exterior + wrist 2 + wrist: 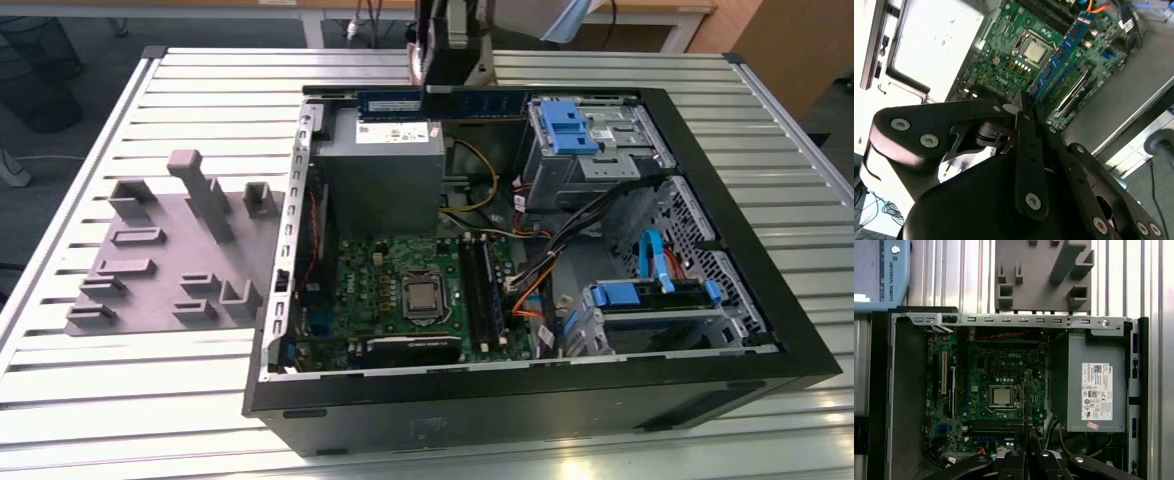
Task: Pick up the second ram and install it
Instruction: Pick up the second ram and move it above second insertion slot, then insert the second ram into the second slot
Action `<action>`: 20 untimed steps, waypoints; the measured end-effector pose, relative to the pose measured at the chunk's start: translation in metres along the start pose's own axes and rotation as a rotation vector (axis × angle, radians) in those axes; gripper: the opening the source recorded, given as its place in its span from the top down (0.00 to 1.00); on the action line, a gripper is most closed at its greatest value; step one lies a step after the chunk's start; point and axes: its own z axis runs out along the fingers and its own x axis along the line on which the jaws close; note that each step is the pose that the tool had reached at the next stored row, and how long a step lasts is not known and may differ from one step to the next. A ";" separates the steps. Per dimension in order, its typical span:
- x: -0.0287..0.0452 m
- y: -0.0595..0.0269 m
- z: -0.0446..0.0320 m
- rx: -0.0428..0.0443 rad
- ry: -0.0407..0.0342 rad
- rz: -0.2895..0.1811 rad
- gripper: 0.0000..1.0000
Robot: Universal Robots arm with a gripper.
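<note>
The gripper [447,88] is clamped on the middle of the ram [400,103]; the ram lies level in the air over the far rim of the case [534,400], above the power supply [380,170]. In the second wrist view the ram [1064,50] juts out from the closed fingertips [1030,111]; in the first wrist view it is edge-on, a thin line [1025,395]. The room above the motherboard [387,270] is open; cables [534,275] crowd its exterior-view right edge. The tray [147,270] sits beside the case on the worktop [134,400]. The arm is cut off at the frame's top; the slots' contents are hard to make out.
</note>
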 end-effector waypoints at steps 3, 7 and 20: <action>0.0000 -0.0109 -0.0002 0.0000 0.0000 0.000 0.86; 0.0000 -0.0226 -0.0004 0.0000 0.0000 0.000 0.86; 0.0000 -0.0227 -0.0004 0.0000 0.0001 -0.004 0.86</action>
